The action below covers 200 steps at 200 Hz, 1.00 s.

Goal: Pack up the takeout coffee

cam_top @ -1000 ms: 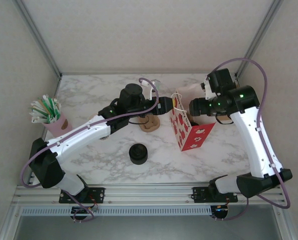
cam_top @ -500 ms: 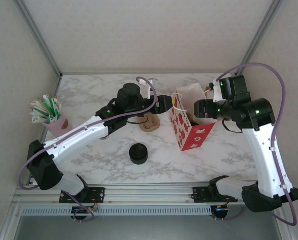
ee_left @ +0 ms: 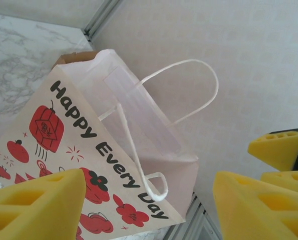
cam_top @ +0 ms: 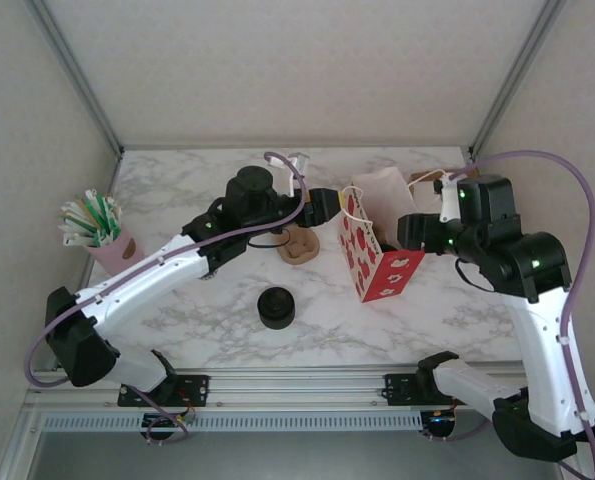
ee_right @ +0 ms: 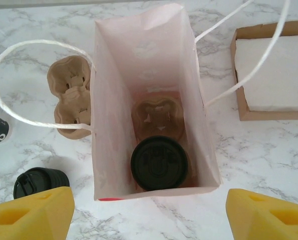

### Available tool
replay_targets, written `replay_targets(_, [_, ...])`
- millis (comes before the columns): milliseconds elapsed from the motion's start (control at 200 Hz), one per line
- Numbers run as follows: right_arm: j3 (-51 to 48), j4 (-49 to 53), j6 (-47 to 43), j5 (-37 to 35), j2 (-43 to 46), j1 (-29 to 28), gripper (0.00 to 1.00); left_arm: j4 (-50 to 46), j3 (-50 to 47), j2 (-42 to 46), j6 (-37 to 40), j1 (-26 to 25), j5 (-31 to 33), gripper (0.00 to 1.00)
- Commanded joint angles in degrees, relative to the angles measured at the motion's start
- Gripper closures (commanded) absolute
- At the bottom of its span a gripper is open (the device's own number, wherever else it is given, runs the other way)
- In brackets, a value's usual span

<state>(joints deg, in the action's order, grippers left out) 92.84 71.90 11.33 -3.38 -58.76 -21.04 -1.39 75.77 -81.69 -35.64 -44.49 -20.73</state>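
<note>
Right wrist view: the takeout coffee (ee_right: 159,162) stands inside the open paper bag (ee_right: 108,100), black lid up, seated in one pocket of a cardboard carrier (ee_right: 156,115) on the bag's floor. The right gripper (ee_right: 151,215) hangs above the bag's mouth, fingers spread and empty. The left gripper (ee_left: 149,205), facing the bag's printed side, is only partly open and holds nothing. Such a paper cup is likely light, easily crushed and prone to spilling. Any hold would best fall gently on the wall just below the lid.
</note>
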Motion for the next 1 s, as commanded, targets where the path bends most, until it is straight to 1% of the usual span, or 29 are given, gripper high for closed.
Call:
replay_targets(0, [-1.1, -1.9, 0.8, -0.4, 2.1, -0.4, 0.2, 0.6, 0.4, 2.0, 1.5, -0.4, 1.5, 0.32])
replay_targets(360, [-5.1, -3.7, 1.1, 1.0, 7.1, -0.4, 0.18, 2.4, -3.2, 6.6, 2.1, -0.4, 3.9, 0.31])
replay_targets(400, [-5.2, -3.7, 1.2, 1.0, 7.1, -0.4, 0.18, 2.4, -3.4, 7.1, 2.2, -0.4, 4.5, 0.29])
replay_targets(621, [-4.9, -3.9, 1.5, 1.1, 7.3, -0.4, 0.18, 1.0, -3.7, 8.3, 2.9, -0.4, 6.3, 0.27])
replay_targets(646, [-4.9, -3.9, 1.5, 1.1, 7.3, -0.4, 0.18, 0.9, -3.8, 8.4, 2.9, -0.4, 6.5, 0.24])
replay_targets(746, [-5.0, -3.6, 1.6, 1.0, 7.4, -0.4, 0.17, 0.8, -4.2, 9.1, 3.0, -0.4, 7.1, 0.23])
replay_targets(786, [-5.1, -3.5, 1.5, 1.1, 7.4, -0.4, 0.17, 0.7, -4.3, 9.2, 3.0, -0.4, 7.4, 0.21])
replay_targets(946, [-5.6, -3.4, 1.7, 1.4, 7.8, -0.4, 0.16, 0.6, -4.4, 9.5, 3.2, -0.4, 7.7, 0.19])
replay_targets(996, [-5.7, -3.3, 1.7, 1.5, 7.9, -0.4, 0.15, 0.4, -4.5, 9.4, 3.2, -0.4, 7.9, 0.16])
